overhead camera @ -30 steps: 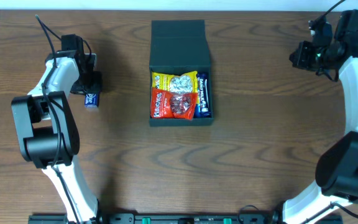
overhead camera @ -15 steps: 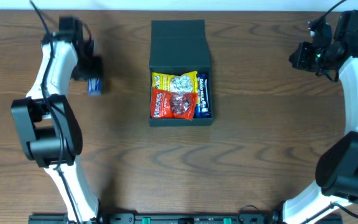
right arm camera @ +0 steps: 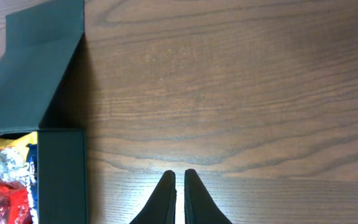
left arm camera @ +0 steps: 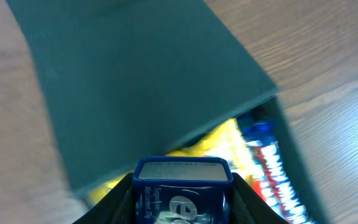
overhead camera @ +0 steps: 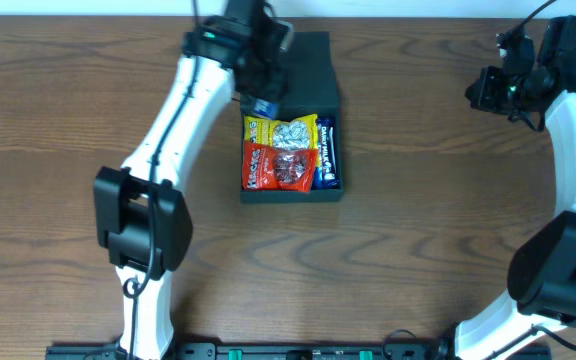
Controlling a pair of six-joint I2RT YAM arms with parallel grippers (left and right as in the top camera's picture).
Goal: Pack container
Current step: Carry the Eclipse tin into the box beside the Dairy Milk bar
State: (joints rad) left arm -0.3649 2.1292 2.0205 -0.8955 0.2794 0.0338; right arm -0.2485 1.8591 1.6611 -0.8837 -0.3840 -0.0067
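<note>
The dark teal-green container [overhead camera: 291, 194] stands at the table's middle back, its flap lid [overhead camera: 298, 62] open and lying flat behind it. Inside are a yellow packet [overhead camera: 280, 132], a red packet [overhead camera: 276, 166] and a blue bar [overhead camera: 328, 152]. My left gripper [overhead camera: 261, 100] is shut on a small blue snack packet [left arm camera: 182, 193] and holds it above the lid's near edge, at the box's back left. In the left wrist view the lid [left arm camera: 135, 81] fills the upper left and middle of the frame. My right gripper [right arm camera: 179, 186] is shut and empty, above bare table at the far right [overhead camera: 483, 88].
The container [right arm camera: 61, 180] and its lid show at the left of the right wrist view. The table is brown wood [overhead camera: 428, 230]. Both arm bases stand at the front edge.
My left arm has swung from the table's far left to above the container's lid, carrying the blue packet. The right arm has not moved.
</note>
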